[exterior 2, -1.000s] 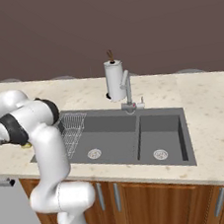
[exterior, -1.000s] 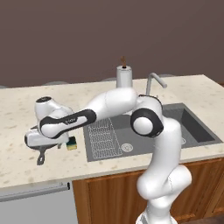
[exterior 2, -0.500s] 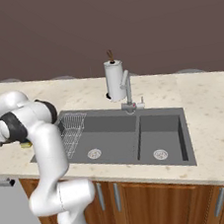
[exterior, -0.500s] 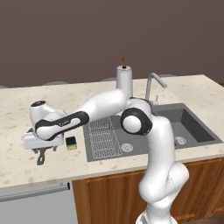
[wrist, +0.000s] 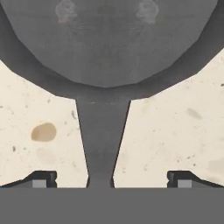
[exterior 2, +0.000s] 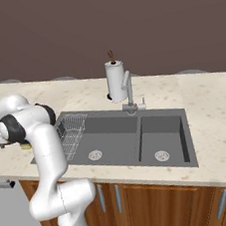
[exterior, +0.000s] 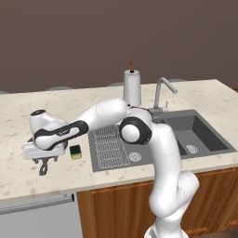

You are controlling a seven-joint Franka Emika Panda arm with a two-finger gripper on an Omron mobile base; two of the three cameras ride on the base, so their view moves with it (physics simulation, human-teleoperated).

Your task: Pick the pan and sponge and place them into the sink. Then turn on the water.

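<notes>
The jaws stand wide apart: in the hand view the two dark fingertips (wrist: 43, 178) sit near the opposite lower corners, and the handle of the pan (wrist: 105, 57) runs down between them with bench showing on either side of it, so neither tip touches the handle and nothing is held. The gripper (wrist: 110, 179) looks straight down onto the pan, whose round dark grey bowl takes up the top of that view while the handle tapers toward the bottom edge, centred in the gap. In the left base view the gripper (exterior: 41, 149) hangs low over the pan (exterior: 43, 166) at the left end of the speckled beige bench (exterior: 18, 116), with only the handle and its holed end sticking out below the hand toward the front edge. The arm reaches far to its left, upper links stretched out nearly level above the bench and the forearm sloping down to the hand. The sponge (exterior: 75, 151), yellow with a dark green top, lies on the bench just beside the hand, between it and the sink (exterior: 204, 135). The sink is dark grey, with a wire rack (exterior: 110, 144) in its left basin. Behind it stand the curved faucet (exterior: 160, 93) and a white paper towel roll (exterior: 132, 87).
</notes>
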